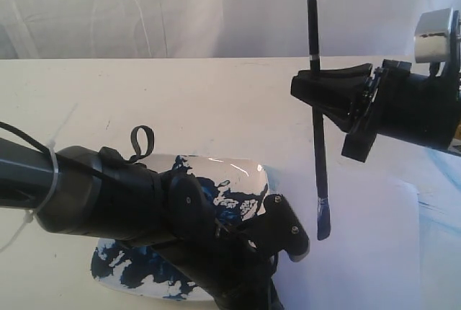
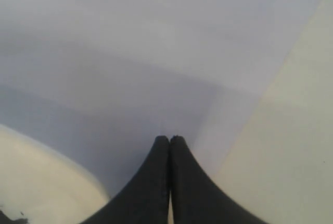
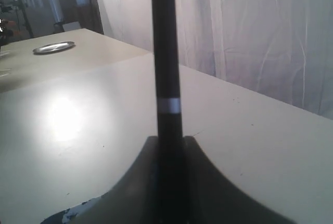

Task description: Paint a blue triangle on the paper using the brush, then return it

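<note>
Brush (image 1: 320, 153): long thin black round shaft, matte, a pale band near its upper end. It stood nearly upright with a slight tilt, bristles down, over the left part of the paper (image 1: 374, 259), right of the dish (image 1: 257, 171). Its tip was stained blue; I couldn't tell whether it touched the sheet. The right gripper (image 1: 315, 88), black plastic with tapered wedge fingers, was clamped on the brush shaft in its upper half; the right wrist view showed the shaft squeezed between both fingers. The paper was a flat, smooth white rectangular sheet, slightly bluish against the cream matte table (image 1: 180, 101). It lay near right, with faint light-blue smears (image 1: 436, 209) near its right edge. The dish was white, glossy and rounded-square, with a highlight on its far rim. It held blotchy dark blue paint spread in patches over the bottom, and the left arm hid much of it. The left gripper (image 2: 169, 143), same black tapered shape, had its fingers pressed together with nothing between them. It hung over the paper just beside the dish's right edge. The left arm was dark and cylindrical, with a white zip tie (image 1: 55, 180) around it and a black cable loop (image 1: 142, 140). White pleated curtain (image 1: 216, 7) behind the table's far edge. Small round shiny metal plate (image 3: 53, 47) far off on another table, contents not readable.
</note>
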`<state>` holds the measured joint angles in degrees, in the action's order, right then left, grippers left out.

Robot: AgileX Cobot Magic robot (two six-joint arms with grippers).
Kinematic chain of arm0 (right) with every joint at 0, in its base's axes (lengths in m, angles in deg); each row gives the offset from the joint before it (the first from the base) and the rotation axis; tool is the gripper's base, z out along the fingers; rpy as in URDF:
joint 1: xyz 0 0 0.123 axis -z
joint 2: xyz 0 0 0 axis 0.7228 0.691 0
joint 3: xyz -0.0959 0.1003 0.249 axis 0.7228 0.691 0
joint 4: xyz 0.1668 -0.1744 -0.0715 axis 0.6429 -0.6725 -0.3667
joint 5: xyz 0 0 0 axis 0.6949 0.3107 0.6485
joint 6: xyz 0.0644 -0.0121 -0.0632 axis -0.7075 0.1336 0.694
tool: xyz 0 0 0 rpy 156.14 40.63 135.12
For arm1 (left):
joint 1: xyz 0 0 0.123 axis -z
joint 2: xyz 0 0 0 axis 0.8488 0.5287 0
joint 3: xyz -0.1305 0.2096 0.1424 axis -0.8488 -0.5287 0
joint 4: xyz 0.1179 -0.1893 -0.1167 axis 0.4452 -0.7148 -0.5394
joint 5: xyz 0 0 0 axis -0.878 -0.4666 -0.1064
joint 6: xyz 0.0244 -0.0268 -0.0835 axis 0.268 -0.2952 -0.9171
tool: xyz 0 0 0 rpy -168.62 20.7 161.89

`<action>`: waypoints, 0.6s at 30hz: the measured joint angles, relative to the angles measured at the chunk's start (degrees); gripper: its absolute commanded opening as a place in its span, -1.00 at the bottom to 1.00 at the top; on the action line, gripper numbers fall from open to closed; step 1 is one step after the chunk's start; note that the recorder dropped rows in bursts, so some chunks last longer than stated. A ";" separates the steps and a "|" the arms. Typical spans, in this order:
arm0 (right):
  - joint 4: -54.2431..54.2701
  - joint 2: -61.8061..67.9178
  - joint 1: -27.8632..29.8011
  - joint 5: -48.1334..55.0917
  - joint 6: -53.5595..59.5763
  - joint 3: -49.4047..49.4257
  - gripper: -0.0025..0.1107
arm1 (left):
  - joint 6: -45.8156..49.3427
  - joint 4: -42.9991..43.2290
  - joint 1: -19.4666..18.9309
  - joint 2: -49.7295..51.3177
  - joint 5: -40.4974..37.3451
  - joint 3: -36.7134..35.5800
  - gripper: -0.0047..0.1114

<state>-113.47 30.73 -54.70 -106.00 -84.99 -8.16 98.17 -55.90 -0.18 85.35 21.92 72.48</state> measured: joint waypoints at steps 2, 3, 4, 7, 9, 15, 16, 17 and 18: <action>-0.11 1.57 -0.11 0.00 1.18 0.00 -0.96 | 0.00 0.00 0.00 0.00 0.00 0.00 -0.92; -0.11 2.02 -0.12 0.00 1.25 0.00 -0.96 | 0.00 0.00 0.00 0.00 0.00 0.00 -0.92; -0.11 2.81 -0.12 0.00 1.55 0.00 -0.96 | 0.00 0.00 0.00 0.00 0.00 0.00 -0.92; 0.80 4.05 -0.22 0.00 1.55 0.00 -0.96 | 0.00 0.00 0.00 0.00 0.00 0.00 -0.92; 3.65 4.42 -1.40 0.00 1.98 0.00 -0.96 | 0.00 0.00 0.00 0.00 0.00 0.00 -0.92; 5.71 6.58 -4.09 -0.11 6.24 0.00 -0.96 | 0.00 0.00 0.00 0.00 0.00 0.00 -0.92; 6.19 6.89 -4.13 -0.11 6.47 0.00 -0.96 | 0.00 0.00 0.00 0.00 0.00 0.00 -0.92; 6.87 7.26 -4.13 -0.11 6.59 0.00 -0.96 | 0.00 0.00 0.00 0.00 0.00 0.00 -0.92; 7.14 7.48 -4.13 -0.11 6.75 0.00 -0.96 | 0.00 0.00 0.00 0.00 0.00 0.00 -0.92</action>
<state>-106.33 38.20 -58.83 -106.11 -78.24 -8.16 98.17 -55.90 -0.18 85.35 21.92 72.48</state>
